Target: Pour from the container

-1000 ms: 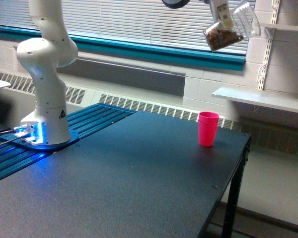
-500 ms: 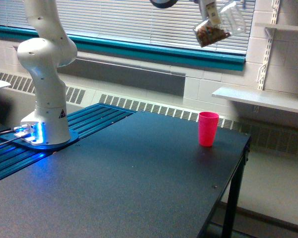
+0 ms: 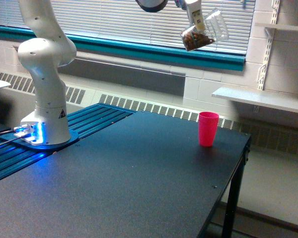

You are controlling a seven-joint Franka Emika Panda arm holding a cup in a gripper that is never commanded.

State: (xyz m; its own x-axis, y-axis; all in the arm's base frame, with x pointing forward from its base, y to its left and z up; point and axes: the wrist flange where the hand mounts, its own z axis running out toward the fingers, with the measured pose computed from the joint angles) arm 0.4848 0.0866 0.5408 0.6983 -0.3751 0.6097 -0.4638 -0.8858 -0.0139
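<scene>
The container [image 3: 202, 33] is a small clear plastic mug held high near the top of the exterior view, tilted, with brown bits gathered in its lower left corner. My gripper [image 3: 194, 17] is shut on it from the side; only one finger shows below the frame's top edge. A pink cup [image 3: 207, 128] stands upright on the black table [image 3: 114, 188], far below the container and slightly to the exterior view's right of it.
The arm's white base [image 3: 44, 84] stands on blue rails at the exterior view's left. Window blinds and a teal sill run behind. A white wall shelf [image 3: 260, 99] sits at the right, past the table's right edge.
The gripper has carried the container toward the exterior view's left. The pink cup has not moved.
</scene>
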